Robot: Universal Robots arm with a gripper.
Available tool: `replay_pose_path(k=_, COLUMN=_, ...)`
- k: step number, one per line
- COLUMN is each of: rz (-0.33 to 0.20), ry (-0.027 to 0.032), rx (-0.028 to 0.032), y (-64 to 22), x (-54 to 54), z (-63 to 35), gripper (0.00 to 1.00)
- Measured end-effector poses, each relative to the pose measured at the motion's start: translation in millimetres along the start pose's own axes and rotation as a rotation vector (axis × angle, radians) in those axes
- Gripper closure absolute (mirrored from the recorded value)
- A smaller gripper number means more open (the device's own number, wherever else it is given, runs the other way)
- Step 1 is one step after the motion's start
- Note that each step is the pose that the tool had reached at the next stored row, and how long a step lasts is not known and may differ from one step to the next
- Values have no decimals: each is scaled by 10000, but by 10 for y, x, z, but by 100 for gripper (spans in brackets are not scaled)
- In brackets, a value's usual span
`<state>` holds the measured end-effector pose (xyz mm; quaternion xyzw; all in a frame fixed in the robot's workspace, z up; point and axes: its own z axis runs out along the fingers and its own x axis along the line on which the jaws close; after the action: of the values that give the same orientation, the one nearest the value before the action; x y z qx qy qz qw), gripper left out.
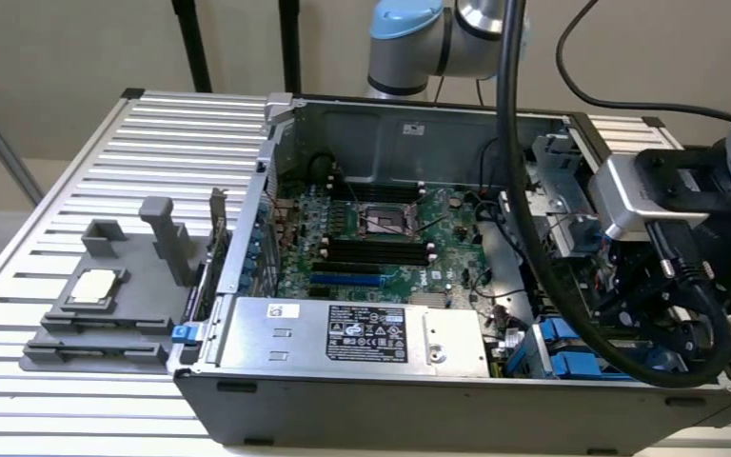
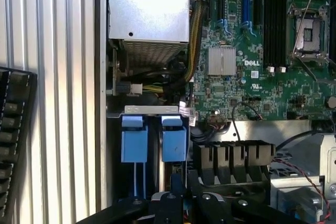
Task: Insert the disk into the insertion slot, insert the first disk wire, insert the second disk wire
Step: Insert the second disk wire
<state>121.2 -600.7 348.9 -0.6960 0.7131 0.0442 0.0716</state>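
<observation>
We judge the work to be at the first step, or just at its close: the gripper [image 2: 173,203] hangs low over the slot [image 2: 134,142], in the corner of the case [image 1: 467,405] beside the silver box [image 1: 340,333], at the exterior view's right. From the wrist view we cannot tell whether the gripper is spread or pressed together, nor whether it has hold of anything.

Two blue tabs stand side by side in the slot, directly ahead of the gripper. The paler one is probably the frame of the disk [image 2: 174,142], sitting down in the slot, though we see no label or silver face to confirm it, so we cannot say how deep it sits. Neither disk wire is one we can pick out.

Close beside the slot lie a thin black lead [image 2: 236,116] crossing the motherboard [image 2: 252,77], a row of black connectors [image 2: 233,156], and a red and black pair [image 2: 299,171] further off.

In our judgement the next move calls for a straight, squared push along the slot's rails, with no tilt. It also calls for care that the arm's own thick cable [image 1: 556,286], looping over this corner, does not snag the loose leads.
</observation>
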Motion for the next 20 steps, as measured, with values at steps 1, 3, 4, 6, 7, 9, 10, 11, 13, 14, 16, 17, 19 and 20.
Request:
replay_pose_path(k=1, rz=-5, ry=0, rx=17, y=0, x=1, z=5, gripper=84)
replay_pose_path(k=3, rz=-11, ry=-1, rx=34, y=0, x=2, z=14, gripper=84)
replay_pose_path(k=4, rz=-13, ry=0, rx=38, y=1, x=3, z=17, gripper=84)
replay_pose_path(k=6, rz=-16, ry=-2, rx=42, y=1, x=5, z=26, gripper=84)
replay_pose_path(k=7, rz=-18, ry=-1, rx=43, y=1, x=6, z=31, gripper=84)
replay_pose_path(k=9, rz=-22, ry=-2, rx=43, y=2, x=7, z=40, gripper=84)
replay_pose_path(k=10, rz=-25, ry=-1, rx=43, y=2, x=8, z=43, gripper=84)
replay_pose_path(k=11, rz=-26, ry=-1, rx=42, y=2, x=8, z=45, gripper=84)
replay_pose_path(k=13, rz=-29, ry=-1, rx=41, y=2, x=9, z=50, gripper=84)
replay_pose_path(k=14, rz=-31, ry=-1, rx=41, y=2, x=10, z=52, gripper=84)
replay_pose_path(k=16, rz=-35, ry=-2, rx=41, y=2, x=10, z=56, gripper=84)
replay_pose_path(k=17, rz=-37, ry=-3, rx=40, y=3, x=11, z=58, gripper=84)
replay_pose_path(k=19, rz=-41, ry=-3, rx=40, y=3, x=11, z=62, gripper=84)
replay_pose_path(k=20, rz=-44, ry=-2, rx=39, y=3, x=12, z=64, gripper=84)
